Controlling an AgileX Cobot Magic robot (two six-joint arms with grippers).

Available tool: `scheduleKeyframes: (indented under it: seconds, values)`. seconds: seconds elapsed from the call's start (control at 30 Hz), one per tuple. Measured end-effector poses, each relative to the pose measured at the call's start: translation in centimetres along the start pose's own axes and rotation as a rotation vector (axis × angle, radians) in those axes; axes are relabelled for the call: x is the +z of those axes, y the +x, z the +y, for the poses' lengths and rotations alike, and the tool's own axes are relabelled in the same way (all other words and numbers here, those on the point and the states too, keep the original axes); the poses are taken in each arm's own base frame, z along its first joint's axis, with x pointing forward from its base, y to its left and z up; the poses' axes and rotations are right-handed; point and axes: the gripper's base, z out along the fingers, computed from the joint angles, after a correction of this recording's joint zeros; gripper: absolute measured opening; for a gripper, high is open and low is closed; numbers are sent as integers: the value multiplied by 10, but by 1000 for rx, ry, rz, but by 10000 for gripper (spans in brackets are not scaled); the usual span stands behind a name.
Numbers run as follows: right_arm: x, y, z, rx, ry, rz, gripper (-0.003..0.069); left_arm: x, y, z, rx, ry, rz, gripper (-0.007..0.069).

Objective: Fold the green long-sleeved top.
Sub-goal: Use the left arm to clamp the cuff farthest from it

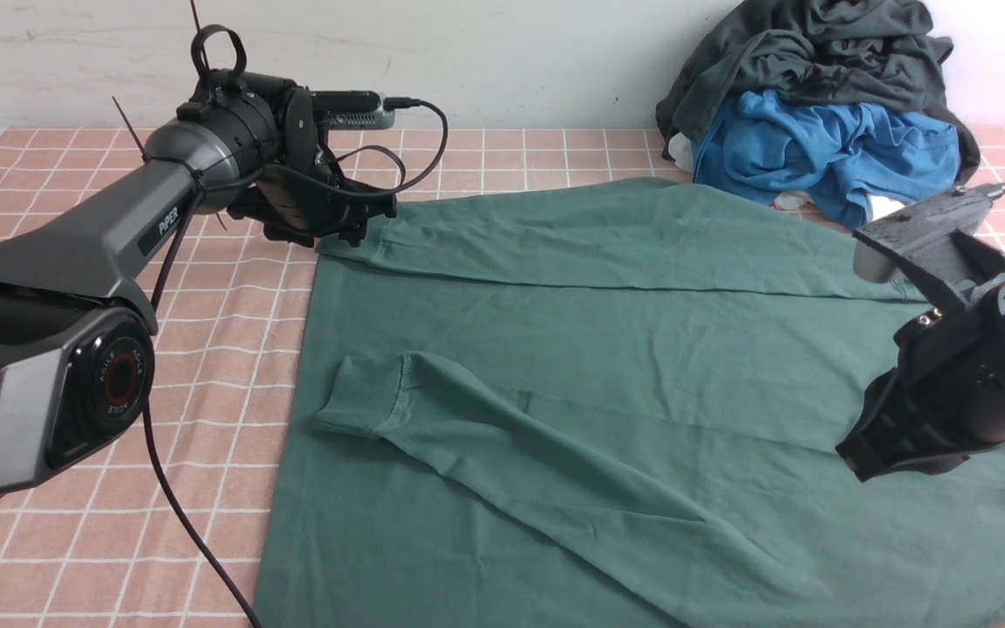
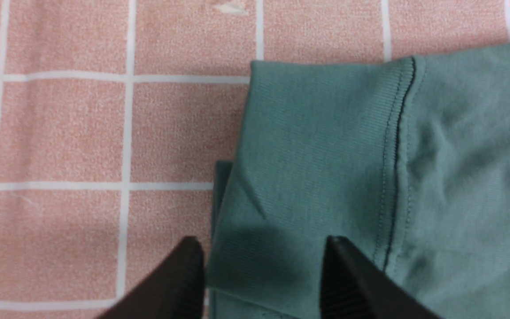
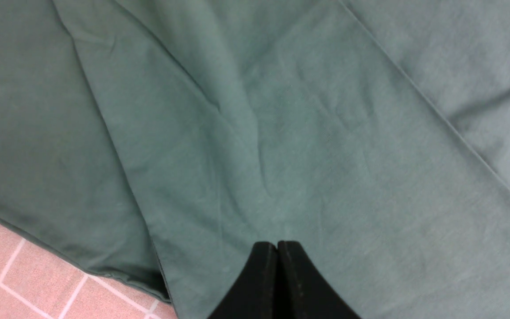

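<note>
At the upper left of the front view, the left end effector [image 2: 261,270] hangs released over the ribbed cuff [image 2: 317,146] of the far sleeve, its two dark fingers [image 2: 188,279] straddling the cuff's edge without closing on it. I judge this to be the sleeve-folding step: both sleeves already lie across the body, so either this cuff has just been let go or it is about to be taken.

The green long-sleeved cotton top [image 1: 607,366] lies spread flat from centre to lower right on the pink-tiled table [image 1: 232,305]. The near sleeve's cuff [image 1: 363,406] rests on the body at centre left.

The next move probably calls for gripping an edge of the body and carrying it over without dragging the sleeves out of place.

At the right, the right end effector [image 3: 277,248] is clenched well above the cloth. No pinch of fabric is caught.

A heap of dark grey and blue garments [image 1: 816,87] sits at the upper right. The top's lower right part, neckline included, is cut off or hidden by the right arm.
</note>
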Motion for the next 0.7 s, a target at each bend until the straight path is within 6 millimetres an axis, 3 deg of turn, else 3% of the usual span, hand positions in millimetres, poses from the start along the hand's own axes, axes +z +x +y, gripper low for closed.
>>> scheduleKeyframes:
  seconds: [0.1, 0.23, 0.3, 0.53, 0.7]
  values:
    - [0, 0, 0, 0, -1, 0, -14, 0, 0, 0, 3, -1, 0, 223]
    - [0, 0, 0, 0, -1, 0, -14, 0, 0, 1, 24, -14, -3, 197]
    - [0, 0, 0, 0, -1, 0, -14, 0, -1, 2, 37, -26, -6, 227]
    - [0, 0, 0, -2, -1, 0, -14, 0, -1, 1, 30, -13, -13, 460]
    - [0, 0, 0, -3, -1, -1, -14, 4, 0, -1, 13, 8, -15, 501]
